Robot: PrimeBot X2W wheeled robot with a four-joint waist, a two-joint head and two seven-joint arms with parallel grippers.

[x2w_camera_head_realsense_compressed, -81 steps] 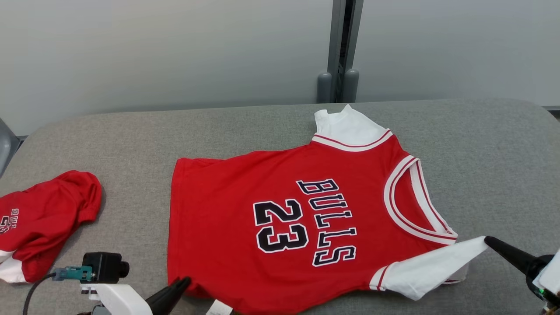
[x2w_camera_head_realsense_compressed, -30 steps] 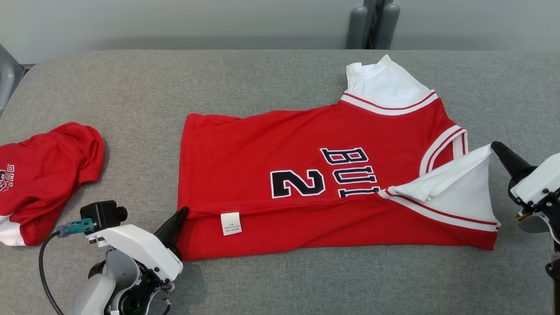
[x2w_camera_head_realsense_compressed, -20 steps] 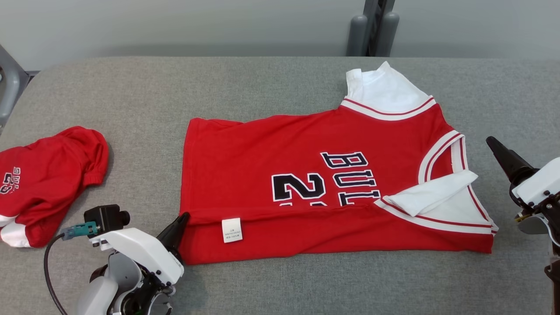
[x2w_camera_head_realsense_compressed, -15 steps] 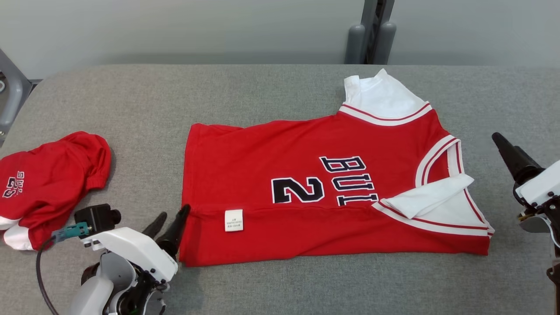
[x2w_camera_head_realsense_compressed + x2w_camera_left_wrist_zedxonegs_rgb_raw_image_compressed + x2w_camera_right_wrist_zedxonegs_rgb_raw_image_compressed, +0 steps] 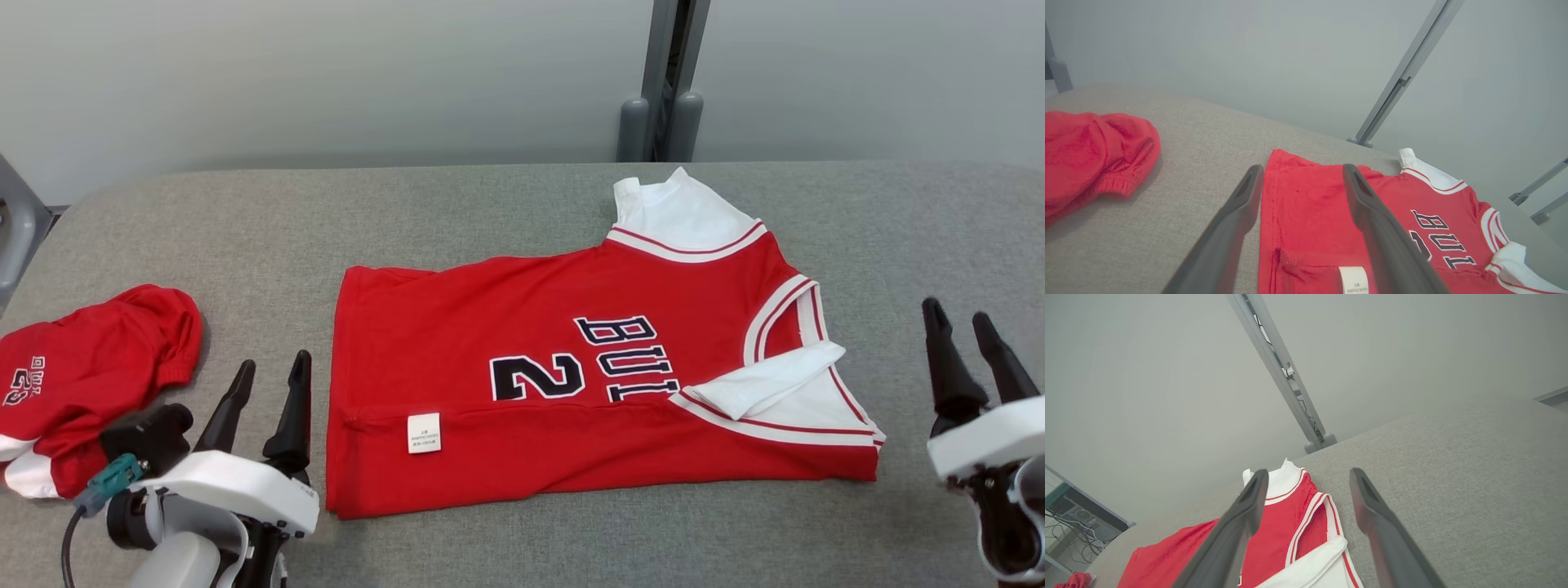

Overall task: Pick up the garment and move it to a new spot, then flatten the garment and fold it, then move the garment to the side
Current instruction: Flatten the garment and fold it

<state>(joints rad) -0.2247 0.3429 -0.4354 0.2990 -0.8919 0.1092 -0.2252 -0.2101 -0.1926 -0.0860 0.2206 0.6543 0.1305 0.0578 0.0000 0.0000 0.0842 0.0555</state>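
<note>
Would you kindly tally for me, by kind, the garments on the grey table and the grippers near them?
Red jerseys: 2, the part-folded jersey and the crumpled jersey
Grippers: 2, the left gripper and the right gripper
Total: 4

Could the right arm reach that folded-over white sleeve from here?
Probably yes: the right gripper stands open beside the jersey, with bare grey table between it and the white sleeve.
</note>
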